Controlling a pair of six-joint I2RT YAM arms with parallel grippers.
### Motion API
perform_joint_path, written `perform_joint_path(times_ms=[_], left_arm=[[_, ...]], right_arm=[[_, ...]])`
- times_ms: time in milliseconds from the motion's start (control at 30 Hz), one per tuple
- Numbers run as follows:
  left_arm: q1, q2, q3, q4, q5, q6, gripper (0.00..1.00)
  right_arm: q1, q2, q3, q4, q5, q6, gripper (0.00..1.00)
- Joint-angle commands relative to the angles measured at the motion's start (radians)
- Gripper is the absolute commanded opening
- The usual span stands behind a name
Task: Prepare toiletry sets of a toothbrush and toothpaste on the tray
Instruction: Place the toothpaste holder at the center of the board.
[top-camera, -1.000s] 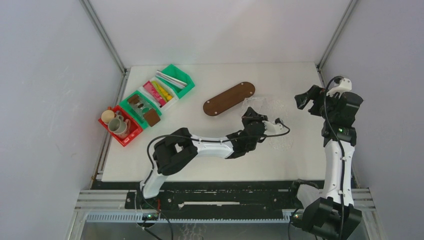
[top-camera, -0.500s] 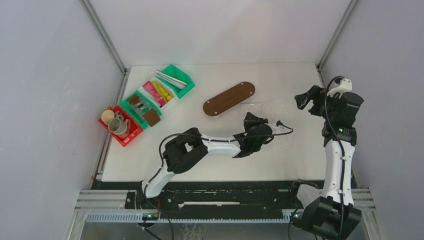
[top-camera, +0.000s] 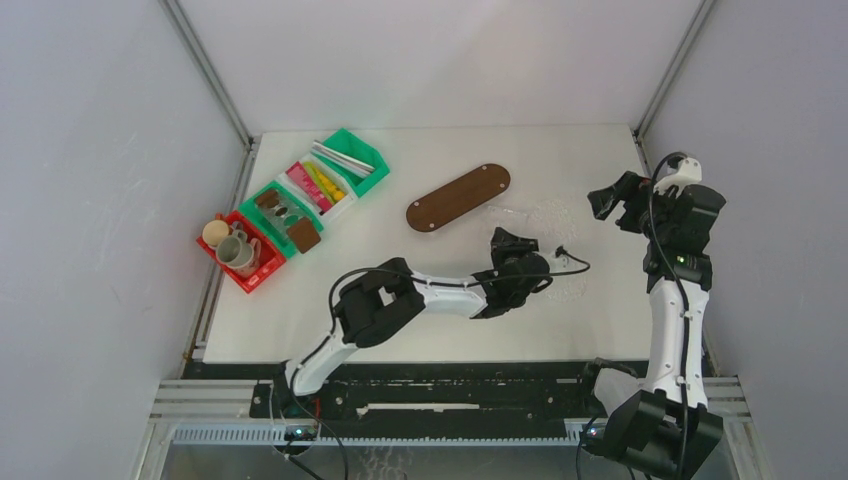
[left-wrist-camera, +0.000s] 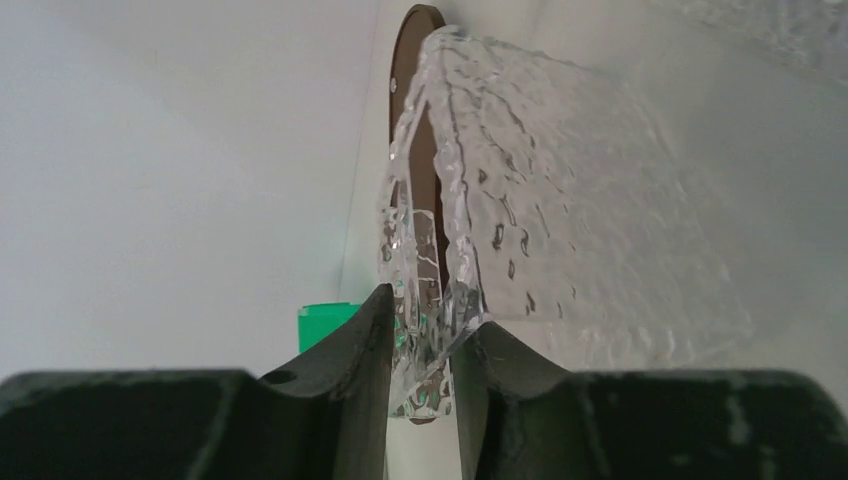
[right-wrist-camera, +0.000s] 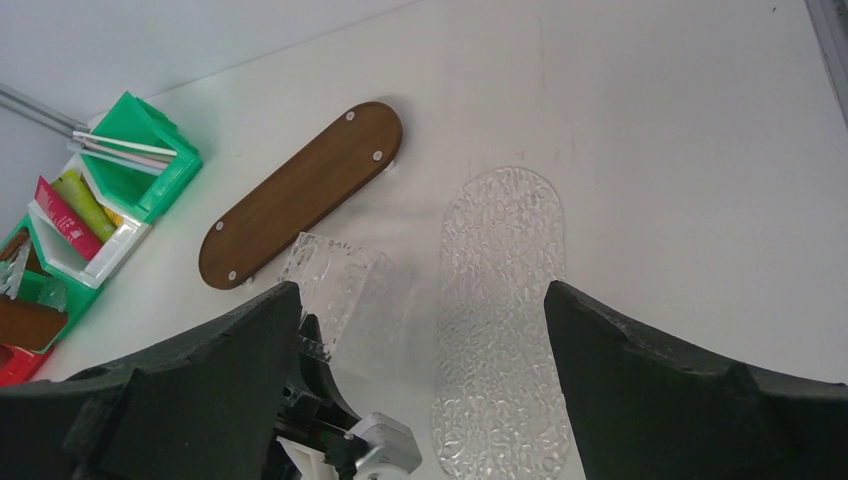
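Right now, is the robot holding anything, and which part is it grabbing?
The left gripper is letting go of the clear bumpy plastic piece at its thin near edge. The right gripper is open and holds nothing.

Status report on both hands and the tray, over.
Left hand opening, letting go of clear textured square dish. Right hand open, empty. Brown oval wooden tray carries nothing. Way to it looks free.

Four bins (top-camera: 372, 160) run in a slanting row by my tabletop's (top-camera: 450, 150) left edge, mugs (top-camera: 238, 252) in the nearest, toothbrushes (top-camera: 345, 158) in the farthest. The wooden tray (top-camera: 458, 197) lies mid-tabletop. The clear oval tray (right-wrist-camera: 500, 300) lies right of it, with a clear rectangular tray (right-wrist-camera: 340, 280) between them.
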Motion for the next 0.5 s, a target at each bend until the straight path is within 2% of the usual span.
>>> perform_joint_path(times_ms=[0, 133, 267, 400, 467], left_arm=[[-0.018, 0.002, 0.039, 0.012, -0.001, -0.027, 0.34], [-0.028, -0.003, 0.04, 0.006, 0.012, -0.035, 0.44], [-0.052, -0.049, 0.01, 0.006, 0.04, -0.047, 0.58], [-0.078, -0.126, -0.024, -0.048, 0.067, -0.12, 0.73], [-0.089, -0.174, -0.045, -0.101, 0.09, -0.169, 0.78]], right_arm=[[-0.005, 0.001, 0.0, 0.056, -0.012, 0.021, 1.0], [-0.005, -0.003, 0.0, 0.055, -0.01, 0.019, 1.0], [-0.006, -0.001, 0.0, 0.055, -0.015, 0.019, 1.0], [-0.007, 0.0, 0.0, 0.056, -0.025, 0.017, 1.0], [-0.008, -0.001, 0.001, 0.055, -0.032, 0.014, 1.0]])
